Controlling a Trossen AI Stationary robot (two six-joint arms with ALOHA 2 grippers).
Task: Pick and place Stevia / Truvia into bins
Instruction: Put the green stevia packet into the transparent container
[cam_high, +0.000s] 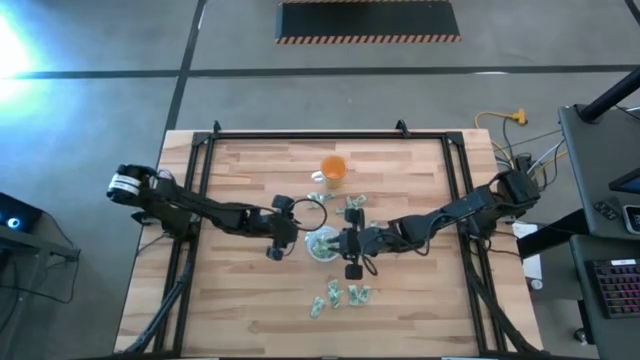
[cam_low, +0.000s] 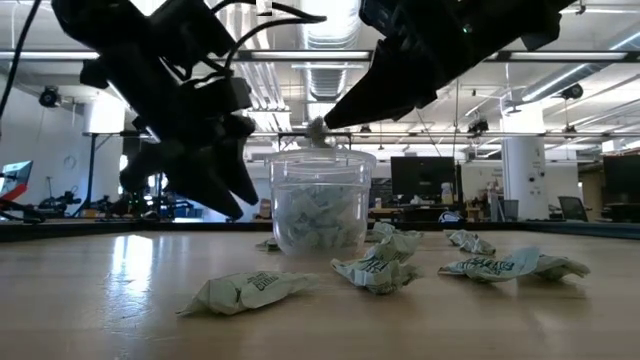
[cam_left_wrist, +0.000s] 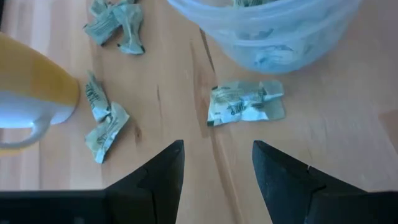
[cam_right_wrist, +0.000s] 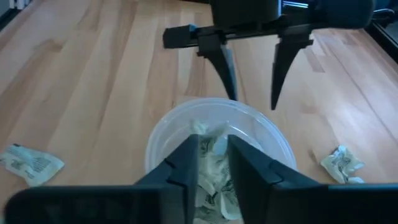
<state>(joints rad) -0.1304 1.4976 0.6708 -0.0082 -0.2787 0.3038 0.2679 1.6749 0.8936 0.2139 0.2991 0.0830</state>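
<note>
The right tool (cam_right_wrist: 212, 155) hovers over the bin (cam_right_wrist: 158, 140), fingers narrowly parted around a sachet (cam_right_wrist: 199, 129). The left tool (cam_left_wrist: 217, 165) waits partly open beside it. Sachet print is unreadable.

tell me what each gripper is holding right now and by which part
The right gripper sits over the clear cup with a sachet at its fingertips; a firm grip cannot be told. The left gripper is open and holds nothing.

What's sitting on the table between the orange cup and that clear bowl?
In the left wrist view, a few crumpled sachets and bare wood lie between the orange cup and the clear bowl.
</note>
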